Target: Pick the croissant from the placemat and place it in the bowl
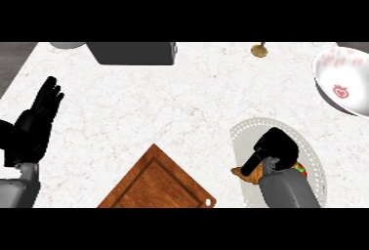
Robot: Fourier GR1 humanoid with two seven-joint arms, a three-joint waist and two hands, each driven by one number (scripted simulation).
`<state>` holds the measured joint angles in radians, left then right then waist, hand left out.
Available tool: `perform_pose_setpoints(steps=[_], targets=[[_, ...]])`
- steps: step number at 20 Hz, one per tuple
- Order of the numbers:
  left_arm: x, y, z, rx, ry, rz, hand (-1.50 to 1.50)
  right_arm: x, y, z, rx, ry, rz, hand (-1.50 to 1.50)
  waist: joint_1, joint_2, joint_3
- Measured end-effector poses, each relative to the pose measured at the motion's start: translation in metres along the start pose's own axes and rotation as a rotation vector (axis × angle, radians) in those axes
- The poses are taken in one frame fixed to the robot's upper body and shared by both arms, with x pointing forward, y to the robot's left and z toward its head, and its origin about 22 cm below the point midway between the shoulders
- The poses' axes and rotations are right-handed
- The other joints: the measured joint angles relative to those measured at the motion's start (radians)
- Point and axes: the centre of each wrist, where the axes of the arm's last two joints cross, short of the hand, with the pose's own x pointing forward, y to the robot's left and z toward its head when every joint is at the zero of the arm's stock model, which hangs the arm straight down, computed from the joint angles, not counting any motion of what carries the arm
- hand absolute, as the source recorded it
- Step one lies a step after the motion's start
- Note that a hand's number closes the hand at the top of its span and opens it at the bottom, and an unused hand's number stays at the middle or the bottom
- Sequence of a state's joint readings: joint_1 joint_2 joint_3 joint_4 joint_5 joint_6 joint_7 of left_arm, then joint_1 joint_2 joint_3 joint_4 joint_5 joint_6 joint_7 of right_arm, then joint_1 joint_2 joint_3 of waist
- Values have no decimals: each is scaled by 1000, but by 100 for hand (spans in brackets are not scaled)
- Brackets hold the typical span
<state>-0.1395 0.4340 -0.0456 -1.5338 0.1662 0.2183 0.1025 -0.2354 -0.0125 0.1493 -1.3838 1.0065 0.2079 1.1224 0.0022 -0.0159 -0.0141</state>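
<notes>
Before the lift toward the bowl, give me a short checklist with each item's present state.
1. Right robot hand over the placemat: ok.
2. Fingers curled round the croissant: cannot tell, hand hides most of it.
3. Croissant off the placemat: not ok, it lies low on it.
4. Bowl open, with nothing inside: ok.
5. Nothing on the counter between placemat and bowl: ok.
6. Left robot hand resting open at the left edge: ok.

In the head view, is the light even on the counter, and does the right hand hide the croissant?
Head view: counter evenly lit, no glare or strong shadows; right hand covers most of the croissant on the placemat; bowl cut by the right edge.
</notes>
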Motion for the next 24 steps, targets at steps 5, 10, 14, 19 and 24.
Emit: perform_pose_setpoints(steps=[5,10,14,19,24], targets=[[-3,2,-3,9,4,-4,0,0,-10,2,-82,-89,43,150,0,7,8],[-1,-3,-2,-5,0,1,0,-4,-31,5,-80,-538,189,150,12,12,15],[-5,-4,1,12,11,4,0,-28,-74,0,-139,-830,261,150,-7,10,16],[-5,0,1,30,10,1,0,-60,-147,2,-353,-1003,166,150,-23,9,15],[-2,9,0,31,8,3,0,-90,-211,8,-496,-1051,-42,150,-20,10,14]])
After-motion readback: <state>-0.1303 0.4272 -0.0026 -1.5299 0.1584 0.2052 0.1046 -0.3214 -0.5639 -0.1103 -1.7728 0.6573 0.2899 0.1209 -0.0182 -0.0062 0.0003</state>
